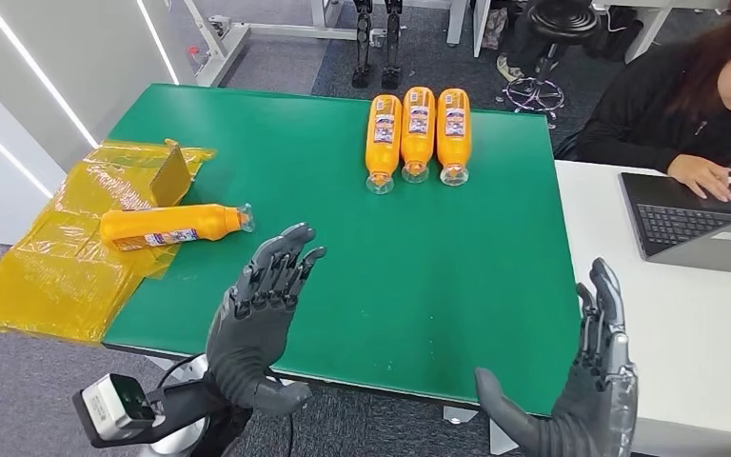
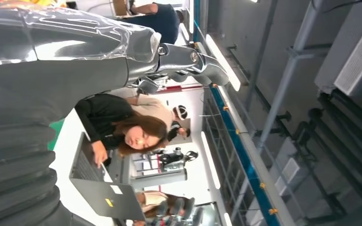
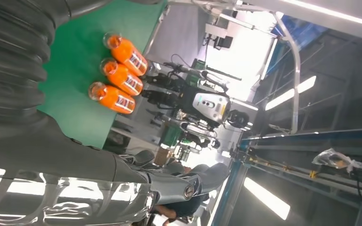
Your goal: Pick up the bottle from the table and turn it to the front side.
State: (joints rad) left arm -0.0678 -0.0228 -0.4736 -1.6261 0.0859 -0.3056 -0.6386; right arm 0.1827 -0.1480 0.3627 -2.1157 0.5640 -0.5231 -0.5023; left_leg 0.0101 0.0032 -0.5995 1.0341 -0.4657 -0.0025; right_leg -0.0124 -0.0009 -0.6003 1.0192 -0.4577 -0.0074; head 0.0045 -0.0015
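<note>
Head view: a lone bottle [image 1: 171, 227] lies on its side at 9 o'clock, cap towards the centre, on yellow wrap [image 1: 48, 267] at the green table's [image 1: 419, 276] edge. Three bottles [image 1: 418, 133] lie in a row at 12, labels up. Left hand [image 1: 262, 309] and right hand [image 1: 595, 381] hover, fingers spread, holding nothing. Whether the lone bottle's front shows, I cannot tell.

Left wrist view: a person at a laptop [image 2: 99, 183], ceiling beams.

Right wrist view: the row, another robot [image 3: 202, 106] beyond.
</note>
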